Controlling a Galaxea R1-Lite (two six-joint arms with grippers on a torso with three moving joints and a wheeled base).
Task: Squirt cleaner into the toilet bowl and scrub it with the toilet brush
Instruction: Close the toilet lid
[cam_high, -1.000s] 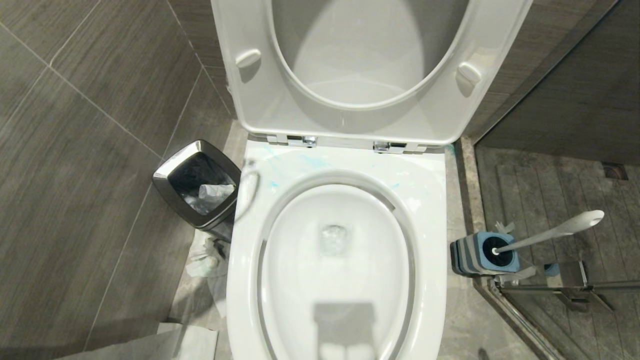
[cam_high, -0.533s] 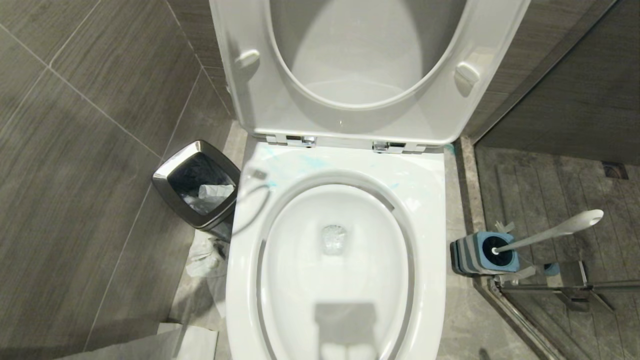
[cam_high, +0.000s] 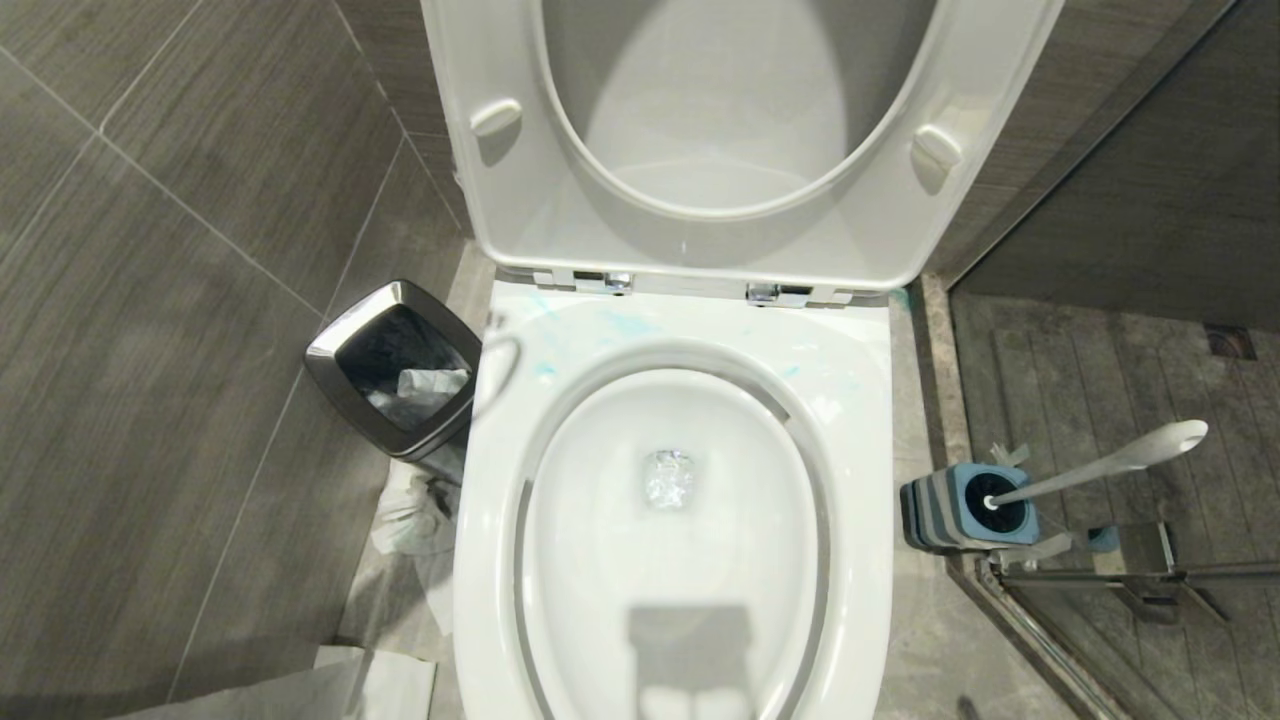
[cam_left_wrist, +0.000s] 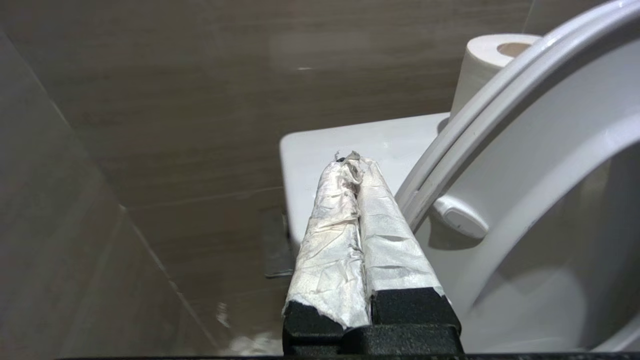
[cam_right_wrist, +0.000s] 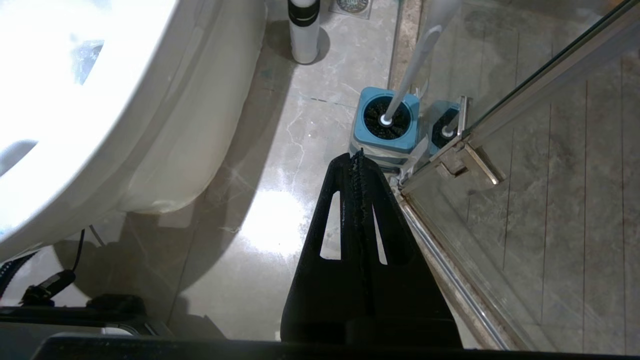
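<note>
No legible text, labels or signs.

I'm counting one toilet bowl (cam_high: 860, 420), one toilet brush (cam_high: 1110, 462) in one striped holder (cam_high: 935, 510) at three o'clock, one steel bin (cam_high: 330, 352) at nine o'clock, one toilet-paper roll (cam_left_wrist: 482, 60), two chrome hinges (cam_high: 618, 283).

The left gripper (cam_left_wrist: 354, 161) is pointing up and outward, its paper-wrapped jaws pressed tight together and holding nothing. The right gripper (cam_right_wrist: 356, 159) is hanging downward, black jaws closed and empty.
</note>
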